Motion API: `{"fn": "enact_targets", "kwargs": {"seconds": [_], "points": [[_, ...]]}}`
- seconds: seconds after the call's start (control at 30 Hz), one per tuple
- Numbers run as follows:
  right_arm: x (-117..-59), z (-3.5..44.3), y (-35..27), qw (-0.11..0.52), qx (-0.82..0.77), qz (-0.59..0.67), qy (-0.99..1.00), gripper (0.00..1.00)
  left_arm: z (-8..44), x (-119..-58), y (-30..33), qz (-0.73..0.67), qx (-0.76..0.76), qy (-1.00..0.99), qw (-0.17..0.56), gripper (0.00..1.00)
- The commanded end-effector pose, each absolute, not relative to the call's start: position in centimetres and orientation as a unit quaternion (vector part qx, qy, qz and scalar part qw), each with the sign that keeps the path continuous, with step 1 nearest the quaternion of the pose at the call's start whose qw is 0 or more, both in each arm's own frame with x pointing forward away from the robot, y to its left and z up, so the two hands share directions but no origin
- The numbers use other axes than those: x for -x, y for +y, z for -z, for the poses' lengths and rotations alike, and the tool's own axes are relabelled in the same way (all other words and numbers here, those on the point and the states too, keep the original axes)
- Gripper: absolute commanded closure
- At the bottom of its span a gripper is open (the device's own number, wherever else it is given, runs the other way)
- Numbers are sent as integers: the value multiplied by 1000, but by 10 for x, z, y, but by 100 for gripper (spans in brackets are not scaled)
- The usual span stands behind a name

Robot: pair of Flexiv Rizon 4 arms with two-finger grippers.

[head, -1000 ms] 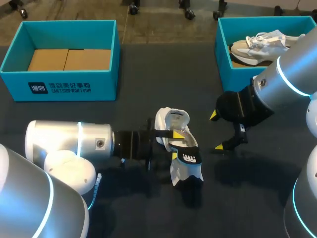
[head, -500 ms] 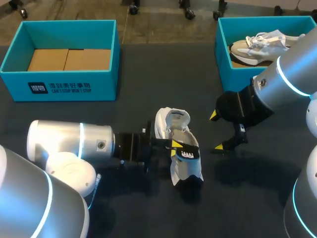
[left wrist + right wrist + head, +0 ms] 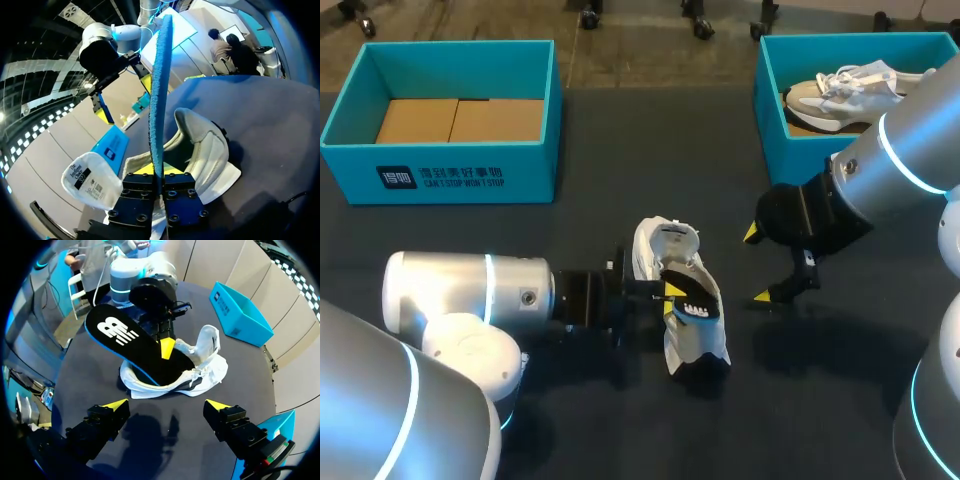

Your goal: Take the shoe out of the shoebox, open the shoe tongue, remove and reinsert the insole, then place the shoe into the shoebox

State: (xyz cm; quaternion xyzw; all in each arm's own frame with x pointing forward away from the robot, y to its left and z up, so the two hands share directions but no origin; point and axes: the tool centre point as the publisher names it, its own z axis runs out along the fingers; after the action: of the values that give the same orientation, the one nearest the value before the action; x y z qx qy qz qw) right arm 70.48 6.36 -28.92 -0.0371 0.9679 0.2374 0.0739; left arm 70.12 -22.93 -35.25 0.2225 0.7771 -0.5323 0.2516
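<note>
A white shoe (image 3: 692,348) lies on the dark table in the middle, its tongue (image 3: 90,181) folded out. My left gripper (image 3: 669,290) comes in from the left and is shut on the insole (image 3: 696,306), which is black on top with a white logo and blue underneath. The insole (image 3: 159,100) stands on edge between the left gripper (image 3: 160,176) fingers, partly raised out of the shoe (image 3: 202,150). My right gripper (image 3: 760,265) hangs open to the right of the shoe, holding nothing. From the right gripper (image 3: 166,407), the insole (image 3: 132,345) slants up out of the shoe (image 3: 202,371).
A teal shoebox (image 3: 440,170) with a bare cardboard floor stands at the back left. A second teal box (image 3: 770,110) at the back right holds another pale shoe (image 3: 845,85). My right arm partly covers that box.
My left gripper has closed its fingers on the insole and drawn slightly back to the left. The insole's end has risen a little. The right arm has not moved.
</note>
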Motion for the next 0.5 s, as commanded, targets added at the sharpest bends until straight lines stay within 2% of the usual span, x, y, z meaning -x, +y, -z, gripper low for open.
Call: {"fn": "enact_targets", "kwargs": {"seconds": [0.03,0.1,0.2,0.3,0.33,0.4,0.47,0.5], "points": [[-704,290,64,75,38,-238,968,0,349,-701,-235,534,-221,775,256,52],[-704,290,64,75,38,-238,968,0,343,-699,-234,537,-223,771,260,49],[-704,290,64,75,38,-238,968,0,334,-695,-234,542,-228,765,262,56],[-704,290,64,75,38,-238,968,0,326,-690,-236,546,-231,761,263,57],[-704,290,64,75,38,-238,968,0,324,-688,-237,547,-232,760,263,60],[-704,290,64,75,38,-238,968,0,322,-686,-238,548,-232,759,263,72],[-704,290,64,75,38,-238,968,0,322,-683,-241,549,-231,759,262,96],[-704,290,64,75,38,-238,968,0,324,-681,-242,550,-230,759,260,100]]}}
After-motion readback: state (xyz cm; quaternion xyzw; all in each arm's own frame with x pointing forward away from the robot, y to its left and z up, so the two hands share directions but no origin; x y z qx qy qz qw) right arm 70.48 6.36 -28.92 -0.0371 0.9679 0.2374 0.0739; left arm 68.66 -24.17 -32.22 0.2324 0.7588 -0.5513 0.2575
